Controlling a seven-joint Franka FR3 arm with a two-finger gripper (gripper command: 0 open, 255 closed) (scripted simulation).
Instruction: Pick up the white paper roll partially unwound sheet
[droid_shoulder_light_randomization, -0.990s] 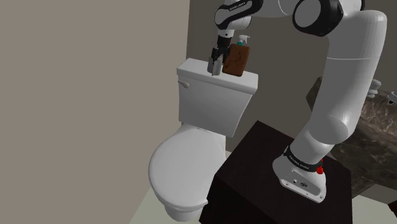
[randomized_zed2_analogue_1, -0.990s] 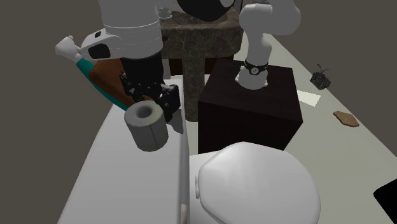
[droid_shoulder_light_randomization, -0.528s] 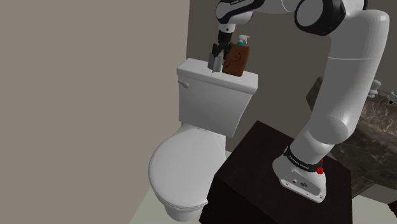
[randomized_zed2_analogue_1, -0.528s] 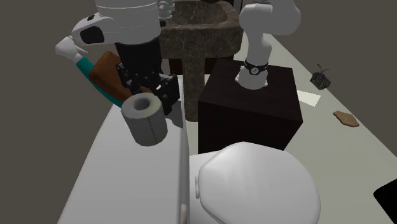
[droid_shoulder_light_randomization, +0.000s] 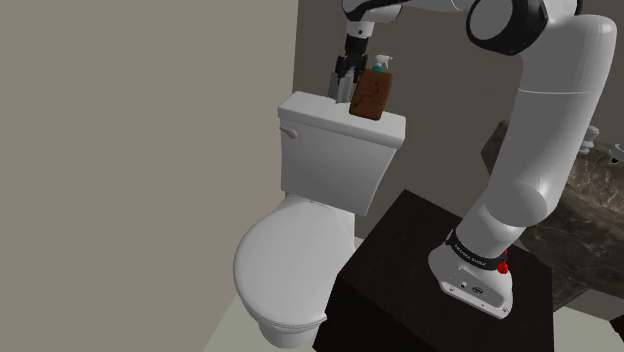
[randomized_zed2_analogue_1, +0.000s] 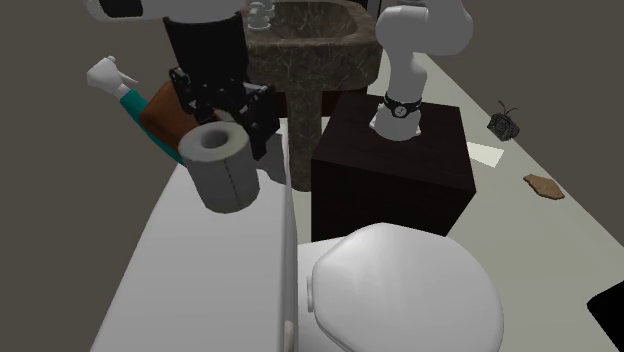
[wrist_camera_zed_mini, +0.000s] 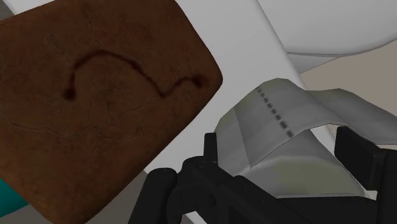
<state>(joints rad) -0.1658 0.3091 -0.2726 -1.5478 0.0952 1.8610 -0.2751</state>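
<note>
The claw (wrist_camera_zed_mini: 287, 167) is clamped on the grey-white paper roll (wrist_camera_zed_mini: 280, 143), a black finger (wrist_camera_zed_mini: 356, 153) pressed to each side. The wrist view shows a dashed perforation line across the loose sheet, while the second exterior view shows the roll's (randomized_zed2_analogue_1: 222, 168) hollow core end below the claw (randomized_zed2_analogue_1: 243, 128). Just beside the claw stands a brown block (wrist_camera_zed_mini: 95, 95) with a dark curved mark, and past it a teal pump bottle (randomized_zed2_analogue_1: 128, 100). In the shoulder view the claw (droid_shoulder_light_randomization: 343, 82) hangs over the toilet tank lid (droid_shoulder_light_randomization: 320, 112)
</note>
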